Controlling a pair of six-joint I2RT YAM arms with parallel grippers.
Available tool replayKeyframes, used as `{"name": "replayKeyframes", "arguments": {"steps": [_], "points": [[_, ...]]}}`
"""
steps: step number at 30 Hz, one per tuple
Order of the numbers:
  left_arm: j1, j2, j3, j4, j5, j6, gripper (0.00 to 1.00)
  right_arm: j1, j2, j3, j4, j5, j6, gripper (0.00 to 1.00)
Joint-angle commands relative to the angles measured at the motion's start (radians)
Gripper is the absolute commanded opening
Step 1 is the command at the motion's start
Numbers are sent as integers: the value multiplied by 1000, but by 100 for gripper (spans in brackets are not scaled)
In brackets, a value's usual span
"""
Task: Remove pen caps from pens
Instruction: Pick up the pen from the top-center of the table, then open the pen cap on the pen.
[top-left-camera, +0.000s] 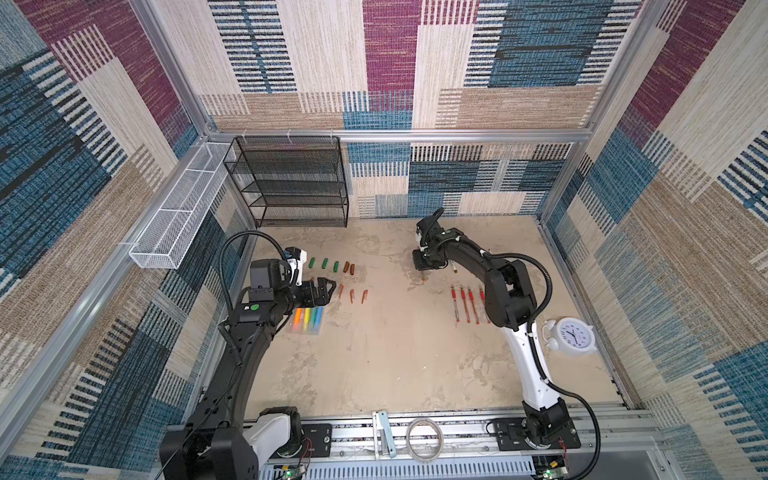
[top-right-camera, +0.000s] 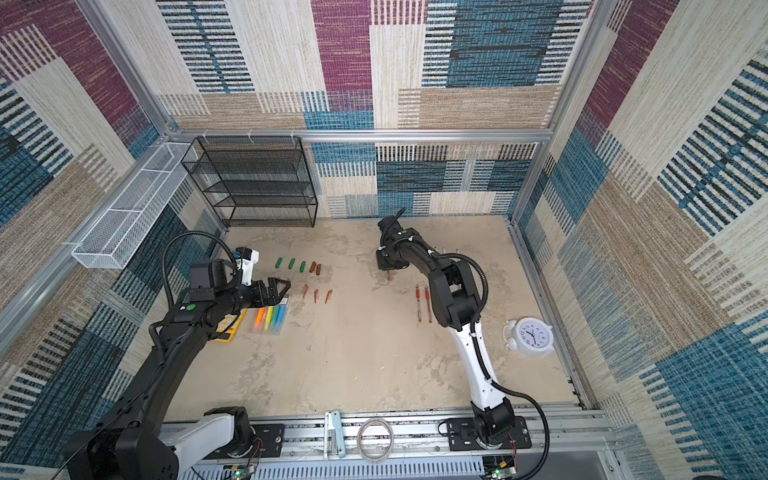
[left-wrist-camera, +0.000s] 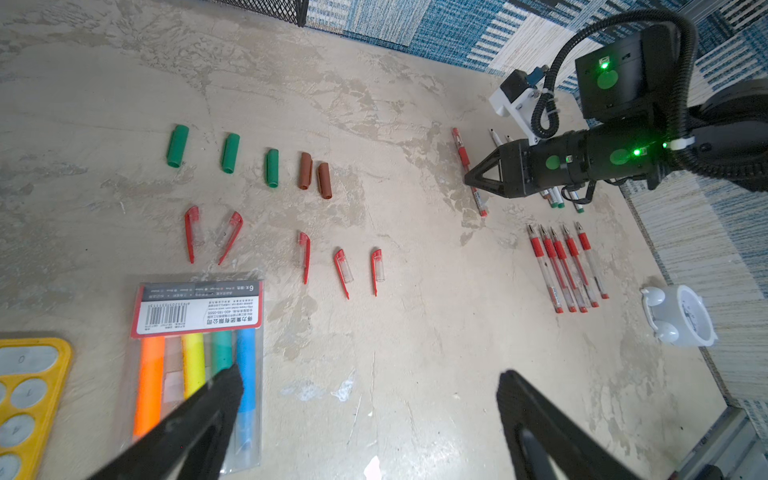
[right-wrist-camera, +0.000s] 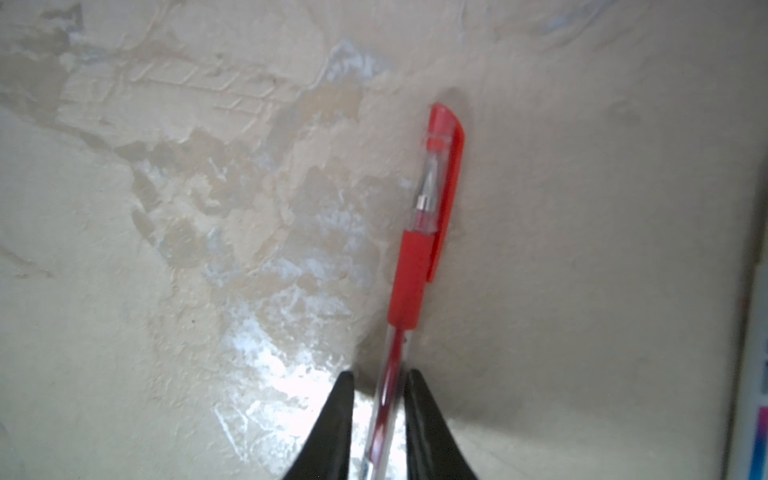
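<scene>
My right gripper (right-wrist-camera: 380, 376) is closing on the clear barrel of a capped red pen (right-wrist-camera: 411, 274) that lies on the table; its red cap (right-wrist-camera: 446, 137) is still on. In the left wrist view the same pen (left-wrist-camera: 463, 156) lies under the right gripper (left-wrist-camera: 469, 178). Loose green caps (left-wrist-camera: 230, 152), brown caps (left-wrist-camera: 305, 170) and red clip caps (left-wrist-camera: 305, 253) lie in two rows. Several uncapped red pens (left-wrist-camera: 565, 266) lie side by side, and white-barrelled pens (left-wrist-camera: 555, 198) show behind the right arm. My left gripper (left-wrist-camera: 368, 376) hangs open and empty beside the highlighter pack.
A clear pack of highlighters (left-wrist-camera: 195, 353) and a yellow keypad (left-wrist-camera: 33, 374) lie under the left arm. A white alarm clock (top-left-camera: 571, 334) stands at the right. A black mesh shelf (top-left-camera: 291, 183) and a white wire basket (top-left-camera: 178, 208) line the back left.
</scene>
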Motion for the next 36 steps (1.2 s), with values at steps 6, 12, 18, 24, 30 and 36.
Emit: {"name": "replayKeyframes", "arguments": {"steps": [6,12,18,24,30,36], "points": [[3,-5,2,18,12,-3,99,12,-36,-71,-69,68,4,9],[0,-10,-6,28,29,0,99,18,-102,-130,-30,40,10,3],[0,-9,-8,49,117,-9,99,38,-272,-307,108,-84,39,2],[-2,8,-9,97,288,-84,97,75,-483,-561,341,-228,110,3],[-2,47,-4,173,382,-217,95,124,-653,-774,574,-334,193,2],[-39,147,61,222,409,-360,89,194,-757,-902,750,-385,242,0]]}}
